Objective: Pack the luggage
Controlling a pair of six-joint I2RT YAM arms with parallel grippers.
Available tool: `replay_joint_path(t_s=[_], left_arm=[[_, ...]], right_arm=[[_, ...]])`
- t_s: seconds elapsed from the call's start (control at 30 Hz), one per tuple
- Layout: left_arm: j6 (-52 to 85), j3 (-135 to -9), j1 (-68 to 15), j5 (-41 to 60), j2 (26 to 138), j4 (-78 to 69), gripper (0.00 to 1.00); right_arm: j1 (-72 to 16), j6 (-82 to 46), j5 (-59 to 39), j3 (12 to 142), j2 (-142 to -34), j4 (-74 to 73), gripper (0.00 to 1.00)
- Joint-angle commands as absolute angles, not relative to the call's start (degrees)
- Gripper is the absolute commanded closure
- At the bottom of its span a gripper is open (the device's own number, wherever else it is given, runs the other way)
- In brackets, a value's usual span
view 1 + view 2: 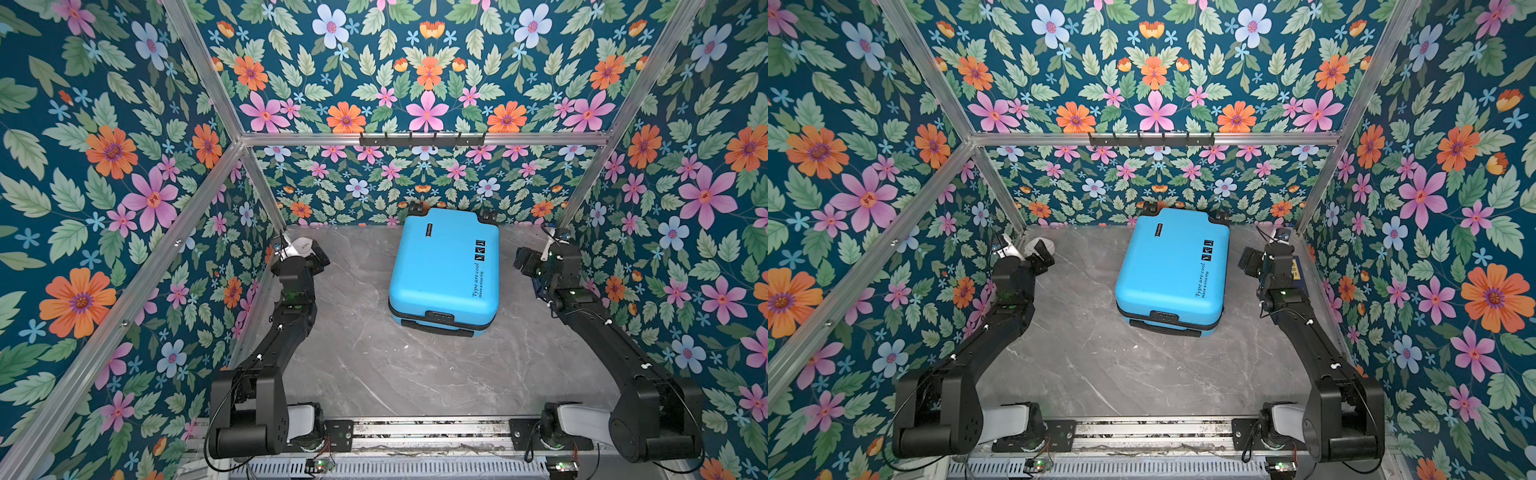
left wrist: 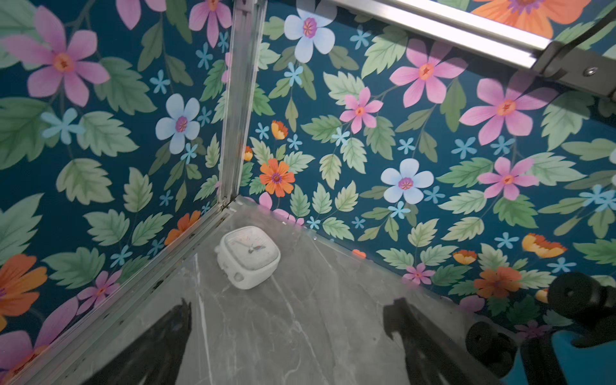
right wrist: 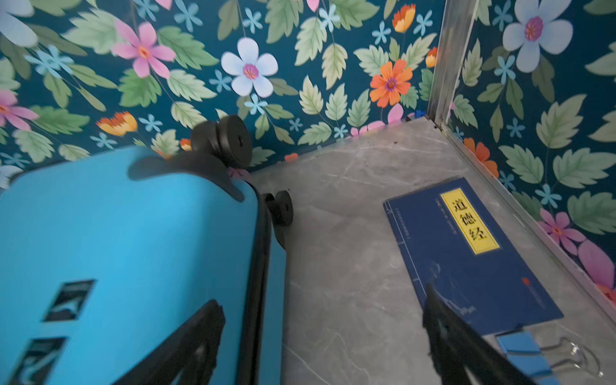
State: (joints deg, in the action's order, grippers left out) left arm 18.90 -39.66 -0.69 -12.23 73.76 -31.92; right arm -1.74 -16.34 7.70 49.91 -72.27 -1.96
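Observation:
The luggage (image 1: 444, 270) (image 1: 1173, 270), a sky-blue hard-shell suitcase, lies shut and flat at the back middle of the grey table, its wheels against the back wall and its black handle toward the front. My left gripper (image 1: 309, 251) (image 1: 1042, 251) hangs open to its left, near the back left corner. In the left wrist view the left gripper (image 2: 288, 310) holds nothing. My right gripper (image 1: 525, 259) (image 1: 1250, 259) hangs open just right of the luggage. In the right wrist view the right gripper (image 3: 321, 300) is empty, one finger over the luggage's (image 3: 116, 250) lid edge.
A white square clock (image 2: 248, 256) lies face up in the back left corner beyond the left gripper. A dark-blue book (image 3: 466, 253) with a yellow label lies along the right wall, with blue binder clips (image 3: 523, 350) beside it. A black hook rack (image 1: 422, 139) sits on the back rail.

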Motion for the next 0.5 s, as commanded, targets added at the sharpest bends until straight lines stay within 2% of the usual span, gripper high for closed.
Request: replay_joint_path(t_s=[0.0, 0.23, 0.47], left_arm=[[14.1, -36.8, 0.2, -15.8, 72.7, -35.8, 0.01], [7.7, -30.5, 0.5, -21.1, 72.8, -36.9, 0.01], [7.7, -24.2, 0.5, -20.9, 74.5, -42.5, 0.01]], right_arm=[[-1.4, -14.4, 10.4, 46.0, -71.3, -5.3, 0.05], [-1.5, -13.3, 14.8, 38.0, -68.5, -9.1, 0.06], [-1.5, -10.4, 15.1, 31.7, -65.5, -13.2, 0.06]])
